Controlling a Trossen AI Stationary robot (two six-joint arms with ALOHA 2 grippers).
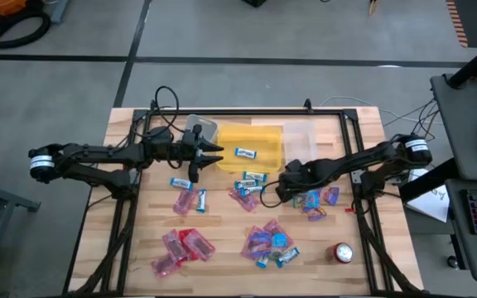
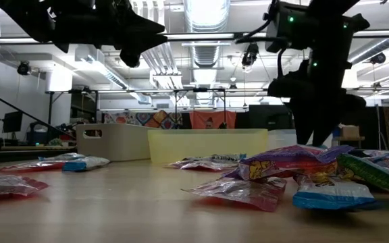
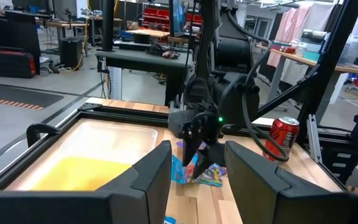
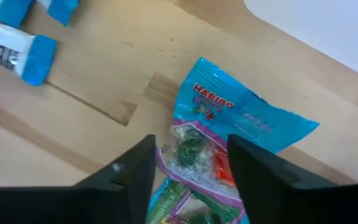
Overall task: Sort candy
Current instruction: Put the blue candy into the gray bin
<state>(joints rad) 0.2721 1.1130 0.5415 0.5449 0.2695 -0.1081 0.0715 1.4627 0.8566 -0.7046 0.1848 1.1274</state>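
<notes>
High view: wooden tabletop [image 1: 139, 248] inside a black frame, with three bins along the far edge: a grey one [image 1: 201, 128], a yellow bin [image 1: 251, 147] in the middle and a clear bin [image 1: 309, 142].

Candy is scattered across the near half of the tabletop. Red-pink packs [image 1: 180, 248] lie near the left front; a mixed blue-purple cluster [image 1: 267, 242] lies front centre; blue-and-white pieces [image 1: 190, 199] sit in the middle. One blue-and-white piece [image 1: 244, 152] lies inside the yellow bin. A red and silver can [image 1: 342, 252] stands at the front right, apart from the candy.

Left gripper [image 1: 214, 153] is held above the near left edge of the yellow bin. Left wrist view shows its fingers [image 3: 148, 177] spread apart, nothing between them.

Right gripper [image 1: 281, 192] is low over the tabletop at centre right, among the candy. Right wrist view: fingers [image 4: 132, 171] spread, released, straddling a blue Haribo packet [image 4: 229, 134] that lies flat on the wood. Whether they touch the packet cannot be told. Blue-and-white pieces [image 4: 17, 46] lie near it.

Low view: packets [image 2: 296, 169] piled at the right foreground.
</notes>
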